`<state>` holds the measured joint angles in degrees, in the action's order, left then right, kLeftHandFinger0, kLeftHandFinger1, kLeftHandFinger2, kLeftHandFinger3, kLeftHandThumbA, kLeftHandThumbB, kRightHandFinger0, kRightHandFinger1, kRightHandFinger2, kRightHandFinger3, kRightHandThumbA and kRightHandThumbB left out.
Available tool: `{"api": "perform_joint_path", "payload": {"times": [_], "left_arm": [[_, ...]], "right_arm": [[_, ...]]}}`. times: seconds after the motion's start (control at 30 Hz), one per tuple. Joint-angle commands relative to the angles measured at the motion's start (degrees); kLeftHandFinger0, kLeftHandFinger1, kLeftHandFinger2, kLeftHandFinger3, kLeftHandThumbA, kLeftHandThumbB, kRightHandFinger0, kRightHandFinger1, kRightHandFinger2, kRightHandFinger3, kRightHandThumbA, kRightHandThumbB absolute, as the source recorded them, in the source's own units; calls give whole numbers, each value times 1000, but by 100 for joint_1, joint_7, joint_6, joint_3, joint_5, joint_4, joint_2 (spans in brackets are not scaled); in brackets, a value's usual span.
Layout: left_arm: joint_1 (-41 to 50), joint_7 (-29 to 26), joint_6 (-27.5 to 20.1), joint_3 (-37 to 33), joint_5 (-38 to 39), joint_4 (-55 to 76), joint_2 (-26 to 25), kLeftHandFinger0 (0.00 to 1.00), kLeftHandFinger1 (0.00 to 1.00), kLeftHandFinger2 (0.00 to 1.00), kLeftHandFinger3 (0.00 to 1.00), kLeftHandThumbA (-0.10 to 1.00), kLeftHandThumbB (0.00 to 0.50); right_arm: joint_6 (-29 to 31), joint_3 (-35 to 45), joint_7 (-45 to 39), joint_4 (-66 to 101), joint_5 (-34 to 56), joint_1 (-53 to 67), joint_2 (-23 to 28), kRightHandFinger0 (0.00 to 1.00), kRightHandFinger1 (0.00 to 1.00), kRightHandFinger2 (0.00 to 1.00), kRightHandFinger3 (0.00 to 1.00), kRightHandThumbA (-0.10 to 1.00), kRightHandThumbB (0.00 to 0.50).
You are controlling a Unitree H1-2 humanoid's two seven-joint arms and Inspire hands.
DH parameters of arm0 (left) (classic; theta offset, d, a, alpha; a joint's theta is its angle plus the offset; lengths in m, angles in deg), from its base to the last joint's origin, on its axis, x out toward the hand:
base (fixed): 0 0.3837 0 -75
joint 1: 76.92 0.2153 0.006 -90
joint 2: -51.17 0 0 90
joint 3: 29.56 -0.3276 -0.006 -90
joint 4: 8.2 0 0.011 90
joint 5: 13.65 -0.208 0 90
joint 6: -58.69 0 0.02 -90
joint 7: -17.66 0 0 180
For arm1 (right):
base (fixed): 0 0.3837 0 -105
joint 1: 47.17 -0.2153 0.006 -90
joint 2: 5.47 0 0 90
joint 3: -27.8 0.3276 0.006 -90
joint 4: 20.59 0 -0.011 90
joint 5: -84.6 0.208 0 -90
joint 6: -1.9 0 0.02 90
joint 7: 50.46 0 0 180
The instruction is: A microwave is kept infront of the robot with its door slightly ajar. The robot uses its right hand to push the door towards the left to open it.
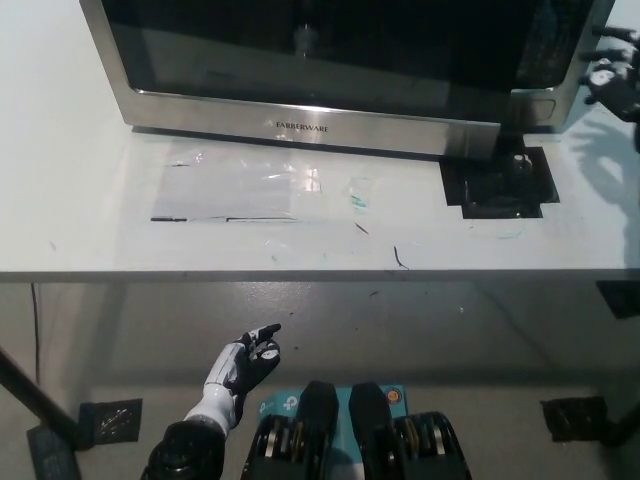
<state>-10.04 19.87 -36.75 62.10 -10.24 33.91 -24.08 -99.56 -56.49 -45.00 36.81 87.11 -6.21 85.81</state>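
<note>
While the microwave [340,70] sits at the back of the white table [80,220], facing us, we record its dark glass door [310,45] as filling most of the front; its right edge stands a little forward of the control panel side, which fits a door left slightly ajar, hinged at the left.

Right hand [612,75]: black, entering at the upper right edge of the picture, just beside the microwave's right end. We judge it is placed there to reach the free edge of the door and push it leftward. It holds nothing and its fingers look spread, though much of the hand is cut off by the frame. Whether it touches the microwave we cannot tell.

Left hand [245,365]: white, resting low below the table edge, fingers loosely apart, empty, well apart from the work.

Also noted: a dark mat [495,185] under the microwave's right front corner.

Hidden: the microwave's top and the interior, dark behind glass.
</note>
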Motion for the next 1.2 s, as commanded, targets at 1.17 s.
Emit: {"api": "perform_joint_path", "payload": {"times": [1.17], "left_arm": [[-277,69,-86,-123,-105,-59,-113,991,937,934,798,254,365]], "right_arm": [[-46,-686,-417,2838,-26,1534,-1235,269,350,481,696,107,162]]}}
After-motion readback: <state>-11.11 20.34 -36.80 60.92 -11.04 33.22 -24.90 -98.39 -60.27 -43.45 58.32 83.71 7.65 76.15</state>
